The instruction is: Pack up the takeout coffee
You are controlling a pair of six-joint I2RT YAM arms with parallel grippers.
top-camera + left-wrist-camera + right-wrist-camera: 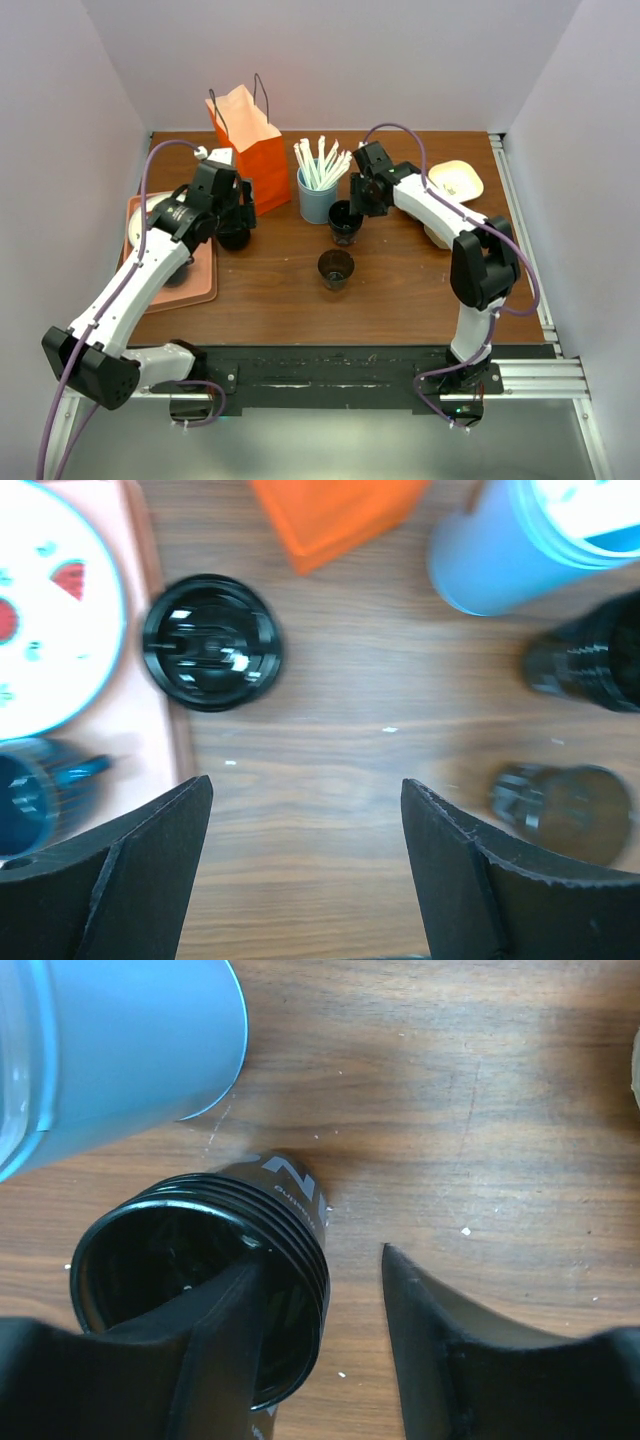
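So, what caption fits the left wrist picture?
Open left gripper above the table, lidded takeout coffee ahead beside a pink tray, orange bag beyond.

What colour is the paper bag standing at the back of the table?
The paper bag is bright orange; it shows best in the top external view.

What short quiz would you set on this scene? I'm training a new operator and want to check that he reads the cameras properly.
1. True or false: the left gripper holds the lidded cup.
2. What stands just left of the straw holder in the top view? A) orange bag B) green box C) kettle
3. The right gripper has one finger over the mouth of which thing?

Key
1. False: it is open, and the cup stands ahead of it, untouched.
2. A
3. The lidless black cup; the other finger is outside its wall.
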